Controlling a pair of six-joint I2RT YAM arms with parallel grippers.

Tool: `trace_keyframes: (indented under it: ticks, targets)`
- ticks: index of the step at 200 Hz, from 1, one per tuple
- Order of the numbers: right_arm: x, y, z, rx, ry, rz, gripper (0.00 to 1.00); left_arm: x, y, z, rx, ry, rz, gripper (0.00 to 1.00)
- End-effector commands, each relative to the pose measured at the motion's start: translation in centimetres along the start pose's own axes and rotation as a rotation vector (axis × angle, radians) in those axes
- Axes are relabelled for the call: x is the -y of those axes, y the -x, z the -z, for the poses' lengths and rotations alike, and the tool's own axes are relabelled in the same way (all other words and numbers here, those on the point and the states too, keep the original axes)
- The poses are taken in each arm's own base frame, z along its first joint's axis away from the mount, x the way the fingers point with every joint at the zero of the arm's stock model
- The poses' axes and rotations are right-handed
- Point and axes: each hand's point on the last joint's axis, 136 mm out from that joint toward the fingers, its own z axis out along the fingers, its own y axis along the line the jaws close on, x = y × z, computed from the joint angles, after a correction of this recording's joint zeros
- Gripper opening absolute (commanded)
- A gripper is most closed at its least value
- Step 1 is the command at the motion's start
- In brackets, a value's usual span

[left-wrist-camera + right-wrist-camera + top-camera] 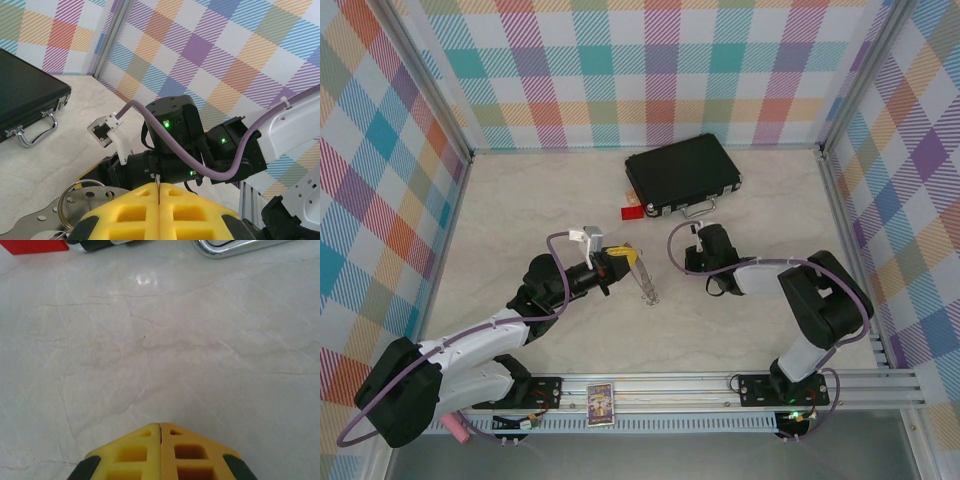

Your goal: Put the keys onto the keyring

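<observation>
Clearly both tools are pinched together; the keyring (pixel 70 200) sits just beside the tip of the left tool (pixel 158 186), the right tool (pixel 160 426) farther off over the desk (pixel 150 340).

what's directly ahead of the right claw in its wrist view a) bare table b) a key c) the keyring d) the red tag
a: the shut right claw faces bare table; the red tag and case's handle sit up at the top edge.

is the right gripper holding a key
No, the right gripper is shut on nothing, its yellow tips meeting above bare table.
</observation>
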Motion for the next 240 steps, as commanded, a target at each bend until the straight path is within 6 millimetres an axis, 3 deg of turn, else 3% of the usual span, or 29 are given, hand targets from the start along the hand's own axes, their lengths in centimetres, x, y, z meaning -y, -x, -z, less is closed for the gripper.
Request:
trace_keyframes:
  ticks: [1, 55, 105, 117, 143, 184, 240]
  targets:
    - [-0.5, 1.2, -0.9, 0.094, 0.015, -0.027, 0.00, 1.6, 1.2, 0.1, 0.047, -0.054, -0.029, 0.00]
    - [-0.7, 1.1, -1.8, 0.132, 0.002, -0.030, 0.00, 1.4, 1.1, 0.0, 0.044, -0.052, -0.027, 0.00]
    - [-0.4, -0.3, -2.6, 0.102, -0.008, -0.039, 0.00, 1.5, 1.1, 0.0, 0.041, -0.054, -0.027, 0.00]
    - [-0.7, 0.1, -2.2, 0.111, 0.002, -0.046, 0.11, 1.4, 1.1, 0.0, 0.042, -0.052, -0.028, 0.00]
    - [-1.0, 1.0, -1.0, 0.104, 0.009, -0.043, 0.23, 1.5, 1.1, 0.1, 0.044, -0.052, -0.028, 0.00]
    - [-1.4, 2.7, 1.1, 0.015, -0.025, -0.008, 0.31, 1.5, 1.2, 0.2, 0.045, -0.048, -0.033, 0.00]
    - [-1.5, 3.5, 2.7, -0.304, -0.073, 0.032, 0.32, 1.6, 1.3, 0.3, 0.045, -0.048, -0.038, 0.00]
